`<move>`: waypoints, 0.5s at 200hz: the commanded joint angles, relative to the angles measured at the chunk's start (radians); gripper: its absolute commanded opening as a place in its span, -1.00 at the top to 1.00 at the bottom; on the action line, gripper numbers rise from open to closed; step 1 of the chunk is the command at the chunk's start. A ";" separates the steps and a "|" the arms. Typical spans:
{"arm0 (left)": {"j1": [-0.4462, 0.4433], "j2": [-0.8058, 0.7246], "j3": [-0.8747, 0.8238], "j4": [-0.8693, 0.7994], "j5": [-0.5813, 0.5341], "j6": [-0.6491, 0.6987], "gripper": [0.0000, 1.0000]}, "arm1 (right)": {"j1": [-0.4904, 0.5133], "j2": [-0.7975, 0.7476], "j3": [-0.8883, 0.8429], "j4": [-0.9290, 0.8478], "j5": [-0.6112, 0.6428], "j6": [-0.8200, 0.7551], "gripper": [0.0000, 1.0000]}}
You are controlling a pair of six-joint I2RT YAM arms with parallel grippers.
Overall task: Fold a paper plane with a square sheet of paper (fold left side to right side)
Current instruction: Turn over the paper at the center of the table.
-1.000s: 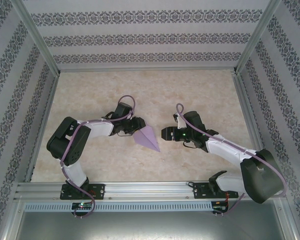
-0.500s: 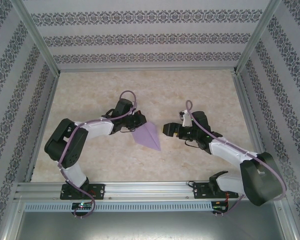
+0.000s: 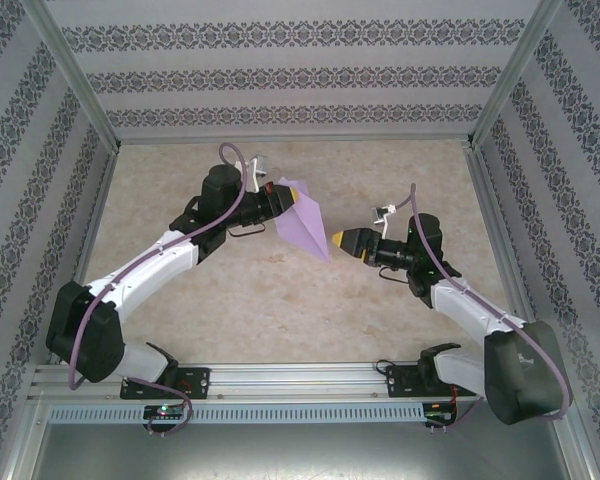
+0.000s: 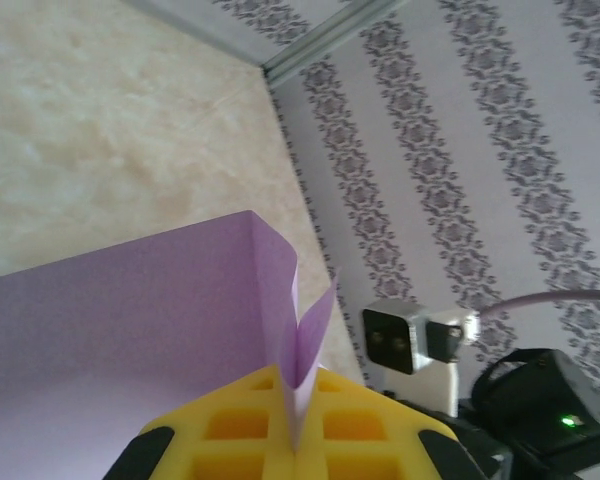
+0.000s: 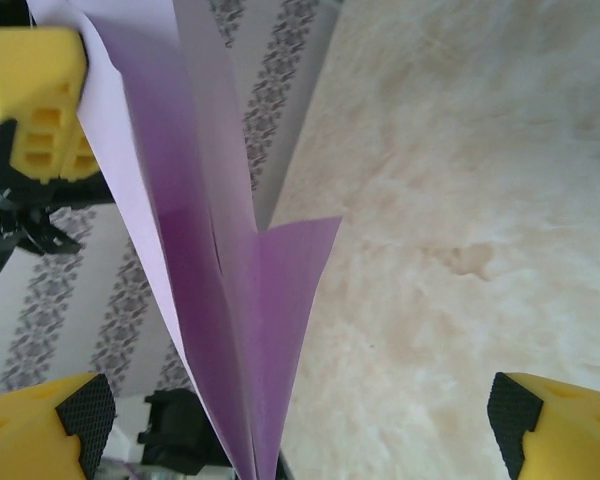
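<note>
Pinching narrow lilac-purple folded paper dart (image 3: 302,218) tight in left gripper (image 3: 276,203) above beige table (image 3: 180,170), long axis running toward right gripper (image 3: 338,240), sharp tip just short of its wide-spread jaws.

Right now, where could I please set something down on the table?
Bare table lies centre-front by the near rail, and along the back wall. Crowded mid-table: left end effector holding the paper plane, right end effector open close by.
</note>
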 commanded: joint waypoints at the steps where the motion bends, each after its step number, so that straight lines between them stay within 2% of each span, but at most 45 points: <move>1: 0.000 -0.026 0.029 0.005 0.059 0.009 1.00 | 0.033 0.026 0.050 0.100 -0.075 0.045 -0.95; 52: 0.000 -0.048 0.038 0.027 0.075 -0.014 1.00 | 0.100 0.083 0.056 0.228 -0.073 0.135 -0.95; 69: 0.000 -0.046 0.027 0.058 0.085 -0.036 1.00 | 0.109 0.129 0.055 0.344 -0.089 0.214 -0.94; 85: 0.000 -0.046 0.021 0.080 0.090 -0.049 1.00 | 0.120 0.171 0.064 0.435 -0.101 0.285 -0.87; 100: 0.000 -0.044 0.019 0.089 0.095 -0.056 1.00 | 0.134 0.190 0.088 0.435 -0.113 0.292 -0.77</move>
